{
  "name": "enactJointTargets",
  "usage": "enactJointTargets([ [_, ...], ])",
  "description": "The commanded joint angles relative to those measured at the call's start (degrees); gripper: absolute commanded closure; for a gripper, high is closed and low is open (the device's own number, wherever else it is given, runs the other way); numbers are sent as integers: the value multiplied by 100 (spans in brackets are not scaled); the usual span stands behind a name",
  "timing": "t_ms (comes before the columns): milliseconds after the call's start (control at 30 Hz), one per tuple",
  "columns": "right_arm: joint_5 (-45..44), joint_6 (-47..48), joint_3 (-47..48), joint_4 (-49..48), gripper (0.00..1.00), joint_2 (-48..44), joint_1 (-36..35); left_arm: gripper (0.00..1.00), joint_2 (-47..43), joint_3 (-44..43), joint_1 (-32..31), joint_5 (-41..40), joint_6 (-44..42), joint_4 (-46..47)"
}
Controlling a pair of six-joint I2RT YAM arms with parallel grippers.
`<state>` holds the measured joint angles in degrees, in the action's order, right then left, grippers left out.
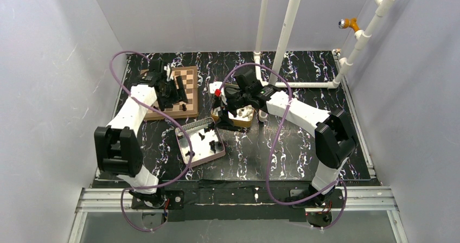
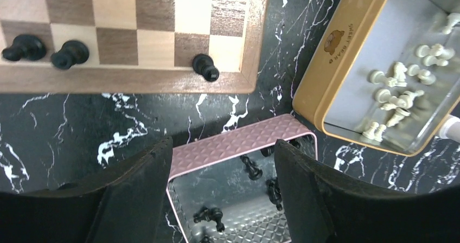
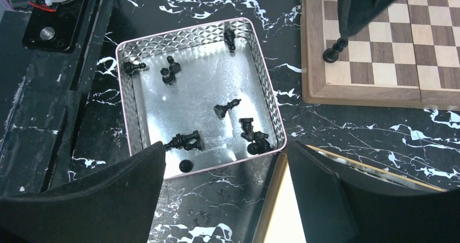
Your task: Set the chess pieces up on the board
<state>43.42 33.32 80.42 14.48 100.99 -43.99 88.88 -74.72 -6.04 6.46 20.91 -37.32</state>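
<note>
1. Leftmost, my left gripper (image 1: 174, 94) hangs over the board (image 1: 187, 77). Its fingers (image 2: 135, 194) are spread apart with nothing between them, released and empty.
2. In the left wrist view three chess pieces (image 2: 69, 53) stand upright on the board's nearest row: two side by side at the left, one alone by the right corner. I judge the setup barely begun.
3. Next rightward, just off the board's near right corner, the pink tin (image 1: 209, 155) sits on the table (image 1: 304, 156). It holds more black figures, most tipped on their sides.
4. The move ahead, as I read it, is another pick from that tin. From my left fingers it lies back toward my base, its far wall showing right between the fingertips in the wrist view. From my right it lies straight ahead of the fingertips, and that arm looks the nearer of the two; the left is nearer the waiting squares.
5. The middle piece (image 3: 225, 108) lies flat, its long axis slanting from base at lower left to head at upper right in the right wrist view — a wrist turn would be needed to close across its slim body.
6. Rightmost, my right gripper (image 1: 227, 118) hovers at the left edge of the gold tin (image 2: 312, 85), fingers (image 3: 108, 199) wide and empty. That tin holds the white pieces (image 2: 398, 91).
</note>
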Motion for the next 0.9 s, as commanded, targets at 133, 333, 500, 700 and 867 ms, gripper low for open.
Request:
enactJointTargets([
  [133,36,-109,-247,-259,11,-470,-12,40,993,-887,-345,-721,-458,-357],
  [333,51,-128,-314,-374,10,-484,-13,46,1456,-1289,-412,-1052,-546,-630],
  [500,41,-212,-375,-536,10,-499,-13,53,1755,-1445,-415,-1117,-577,-821],
  [700,-1,-189,-463,-565,10,-577,-5,61,2081,-1704,-411,-1012,-621,-911],
  [867,-23,-168,-508,-584,10,-609,-4,66,2267,-1882,-415,-945,-632,-972],
])
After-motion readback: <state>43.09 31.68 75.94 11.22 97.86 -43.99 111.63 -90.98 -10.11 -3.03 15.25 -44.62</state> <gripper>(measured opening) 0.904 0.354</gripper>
